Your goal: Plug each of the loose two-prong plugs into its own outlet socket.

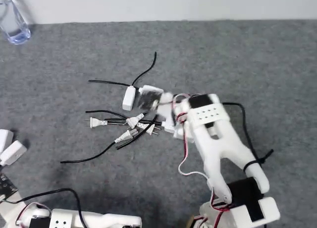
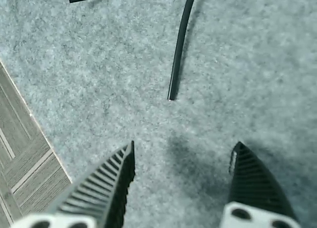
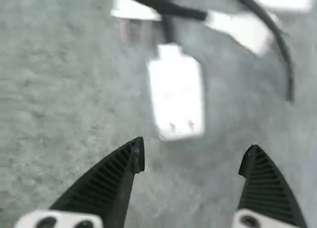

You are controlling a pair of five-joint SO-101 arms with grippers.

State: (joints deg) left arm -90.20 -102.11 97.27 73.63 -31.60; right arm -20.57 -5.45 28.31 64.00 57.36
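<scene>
Right gripper [image 3: 195, 144] hangs low, arm stretched forward, jaws spread wide just short of a white socket block [image 3: 176, 96], with loose plugs [image 3: 132, 9] lying just beyond it, while left gripper [image 2: 184, 144] hovers jaws apart over grey carpet [image 2: 257, 64], a black cord [image 2: 178, 44] end ahead.

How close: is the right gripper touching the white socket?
Apart. Right wrist view shows carpet between the open right gripper and the white socket.
</scene>
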